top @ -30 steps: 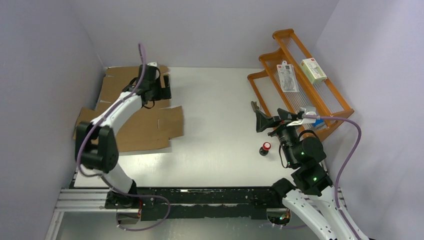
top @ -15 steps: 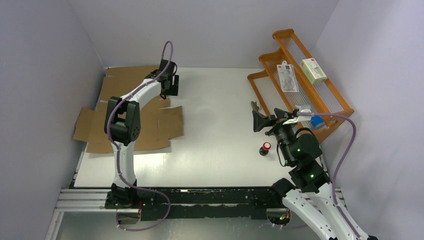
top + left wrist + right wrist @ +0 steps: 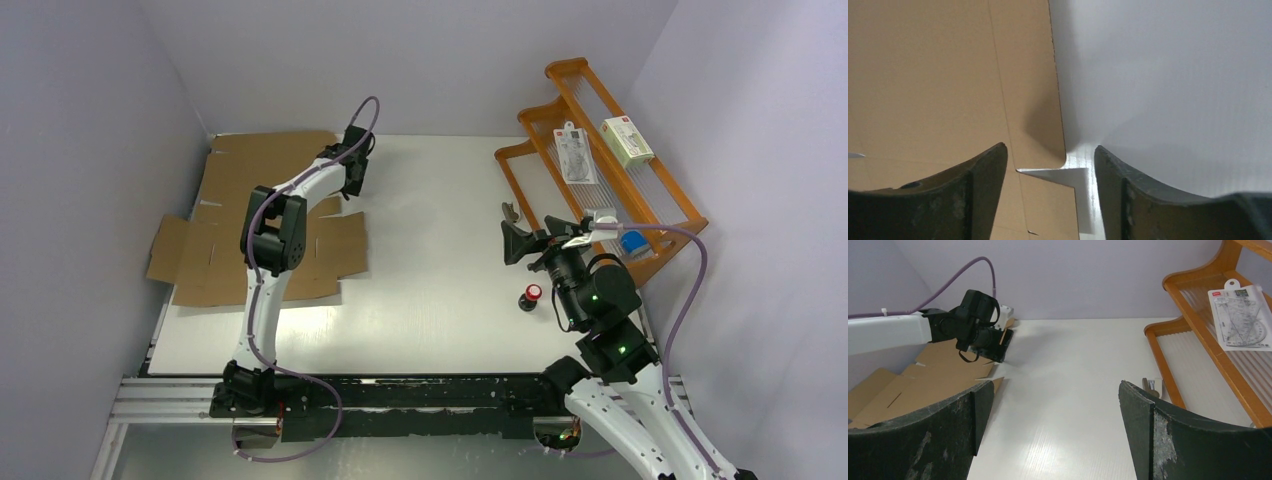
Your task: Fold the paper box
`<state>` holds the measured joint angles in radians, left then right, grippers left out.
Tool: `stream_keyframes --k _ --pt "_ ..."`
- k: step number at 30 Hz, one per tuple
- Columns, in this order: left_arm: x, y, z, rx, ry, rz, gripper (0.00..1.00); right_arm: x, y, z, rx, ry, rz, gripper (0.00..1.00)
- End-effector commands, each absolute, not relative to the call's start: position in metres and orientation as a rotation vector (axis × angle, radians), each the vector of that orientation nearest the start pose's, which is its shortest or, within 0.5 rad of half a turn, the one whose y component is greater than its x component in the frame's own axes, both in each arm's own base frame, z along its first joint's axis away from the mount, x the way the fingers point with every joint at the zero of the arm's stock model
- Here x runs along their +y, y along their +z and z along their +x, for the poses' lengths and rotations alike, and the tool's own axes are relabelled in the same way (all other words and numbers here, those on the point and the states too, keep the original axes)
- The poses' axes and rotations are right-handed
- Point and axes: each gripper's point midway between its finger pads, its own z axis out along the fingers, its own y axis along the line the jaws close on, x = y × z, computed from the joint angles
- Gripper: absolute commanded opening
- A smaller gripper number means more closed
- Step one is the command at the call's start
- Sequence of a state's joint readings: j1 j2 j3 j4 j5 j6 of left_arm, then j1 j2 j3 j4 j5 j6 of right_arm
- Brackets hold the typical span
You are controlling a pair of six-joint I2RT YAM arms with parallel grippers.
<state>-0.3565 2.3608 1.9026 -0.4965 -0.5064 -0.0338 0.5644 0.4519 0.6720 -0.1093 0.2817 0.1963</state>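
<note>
I am hovering my left gripper (image 3: 1049, 150), fingers apart and empty, over the edge of the paper box (image 3: 938, 75), probably needing to pinch its flap next.

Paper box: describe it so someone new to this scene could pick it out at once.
On the white table, look to the far left corner. The paper box lies there as a large flat brown cardboard sheet with flaps and slits. It is unfolded and plain, unlike the small white-and-green carton on the wooden rack at right.
</note>
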Motion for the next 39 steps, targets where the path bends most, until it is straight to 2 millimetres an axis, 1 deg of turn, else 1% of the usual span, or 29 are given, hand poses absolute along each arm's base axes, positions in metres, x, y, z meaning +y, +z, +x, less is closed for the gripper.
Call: stream_keyframes --k 1,5,8,11,14,15,18,21,23,26,30,35,36,39 --pt "-0.104 0.039 0.557 2.364 0.580 0.252 0.64 0.106 0.334 0.236 1.455 0.423 -0.068 1.00" --pt "-0.098 0.035 0.559 2.360 0.643 0.273 0.48 0.106 0.333 0.236 1.456 0.423 -0.068 1.00" --pt "-0.101 0.046 0.559 2.327 0.676 0.302 0.36 0.106 0.333 0.236 1.456 0.426 -0.070 1.00" --pt "-0.116 0.064 0.555 2.278 0.665 0.353 0.26 0.107 0.332 0.237 1.458 0.427 -0.072 1.00" --pt "-0.136 0.083 0.550 2.237 0.623 0.411 0.09 0.108 0.333 0.237 1.458 0.429 -0.075 1.00" --pt "-0.144 0.089 0.548 2.223 0.609 0.431 0.06 0.108 0.333 0.237 1.459 0.429 -0.075 1.00" --pt "-0.169 0.105 0.535 2.174 0.556 0.508 0.05 0.107 0.334 0.236 1.453 0.432 -0.072 1.00" --pt "-0.199 0.119 0.519 2.106 0.518 0.609 0.05 0.107 0.335 0.234 1.446 0.438 -0.074 1.00" --pt "-0.221 0.129 0.507 2.059 0.462 0.665 0.05 0.107 0.335 0.234 1.449 0.437 -0.075 1.00" --pt "-0.251 0.149 0.488 1.994 0.375 0.743 0.05 0.108 0.335 0.234 1.451 0.438 -0.077 1.00" --pt "-0.287 0.171 0.457 1.905 0.289 0.866 0.05 0.109 0.336 0.234 1.448 0.445 -0.084 1.00" --pt "-0.322 0.186 0.414 1.798 0.167 1.014 0.05 0.109 0.336 0.233 1.447 0.450 -0.081 1.00" --pt "-0.328 0.184 0.403 1.779 0.151 1.054 0.05 0.109 0.337 0.233 1.445 0.451 -0.081 1.00" --pt "-0.341 0.194 0.377 1.703 0.122 1.133 0.05 0.109 0.337 0.233 1.446 0.452 -0.077 1.00"
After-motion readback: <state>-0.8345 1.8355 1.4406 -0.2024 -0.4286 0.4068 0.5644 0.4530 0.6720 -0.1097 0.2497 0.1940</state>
